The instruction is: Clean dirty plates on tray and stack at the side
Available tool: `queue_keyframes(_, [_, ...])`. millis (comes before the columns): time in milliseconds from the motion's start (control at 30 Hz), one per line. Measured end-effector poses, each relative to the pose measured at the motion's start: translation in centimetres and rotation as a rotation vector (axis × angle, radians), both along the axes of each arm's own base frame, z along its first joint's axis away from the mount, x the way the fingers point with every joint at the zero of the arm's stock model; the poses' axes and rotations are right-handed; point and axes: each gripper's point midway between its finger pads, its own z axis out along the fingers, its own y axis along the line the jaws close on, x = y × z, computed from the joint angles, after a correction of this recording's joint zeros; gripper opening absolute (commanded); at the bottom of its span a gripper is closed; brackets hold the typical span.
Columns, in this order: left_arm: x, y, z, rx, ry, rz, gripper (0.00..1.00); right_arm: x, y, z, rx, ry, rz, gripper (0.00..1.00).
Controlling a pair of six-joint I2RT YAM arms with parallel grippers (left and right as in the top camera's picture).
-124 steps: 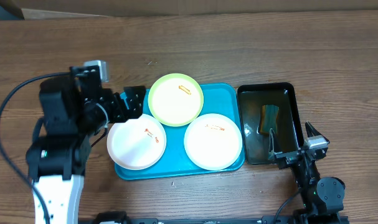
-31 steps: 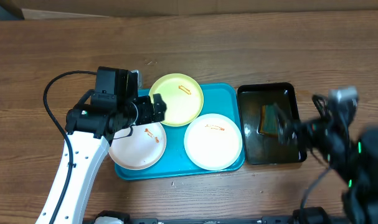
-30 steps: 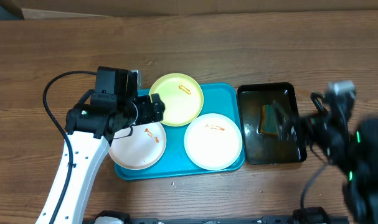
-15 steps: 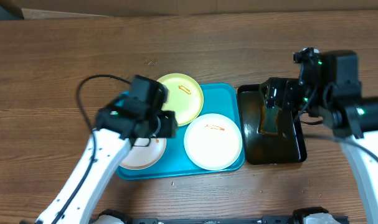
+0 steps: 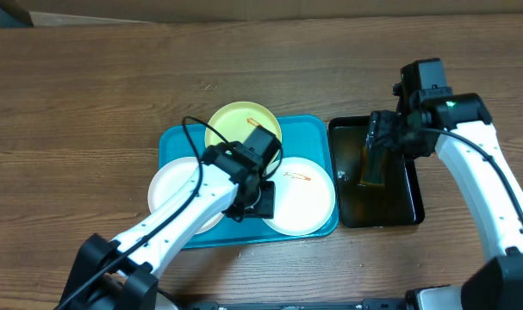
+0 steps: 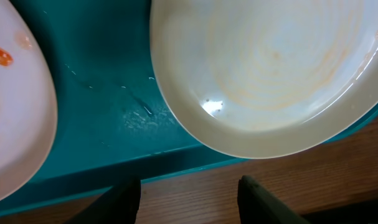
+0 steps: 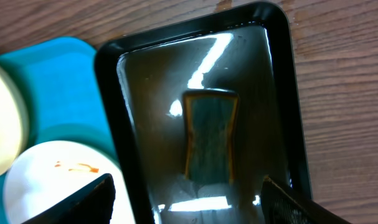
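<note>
Plates all sit on the tray.

Overhead: left gripper hangs over the tray's near half. Right gripper is off the tray's right side, above the black tray.

Left wrist: fingers spread, empty, at the tray's near rim. White plate just ahead, right of centre.

Right wrist: fingers spread, empty. Sponge lies ahead between them, long axis pointing away. Right arm is nearer it; probably the next grab.
</note>
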Motion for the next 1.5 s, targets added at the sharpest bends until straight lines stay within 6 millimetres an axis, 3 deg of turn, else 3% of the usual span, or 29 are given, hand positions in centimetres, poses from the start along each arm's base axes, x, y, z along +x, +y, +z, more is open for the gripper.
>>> queue_keyframes(367, [-0.9,-1.3,-2.4,0.036,0.052,0.026,0.50,0.3,-0.2,-2.9,-0.025,0.072,-0.004,0.75])
queue_keyframes(700, [-1.1,-1.2,-3.5,0.057,0.078,0.067,0.54,-1.8,-0.6,-7.3,-0.041,0.173,-0.004,0.75])
queue_keyframes(1133, [-0.6,-1.6,-4.6,0.033,0.053,0.084,0.47,-1.4,-0.5,-7.4,-0.039,0.155,-0.004,0.75])
queue_keyframes(1200, [-0.7,-1.6,-5.0,0.040,0.061,0.090,0.44,-1.4,-0.5,-7.4,-0.039,0.155,-0.005,0.75])
queue_keyframes(1300, [-0.8,-1.4,-5.7,0.057,0.080,0.093,0.30,-1.4,-0.5,-7.4,-0.039,0.155,-0.004,0.75])
queue_keyframes(1500, [-0.7,-1.0,-6.1,0.052,0.111,0.122,0.28,-1.4,-0.5,-7.4,-0.039,0.155,-0.005,0.72])
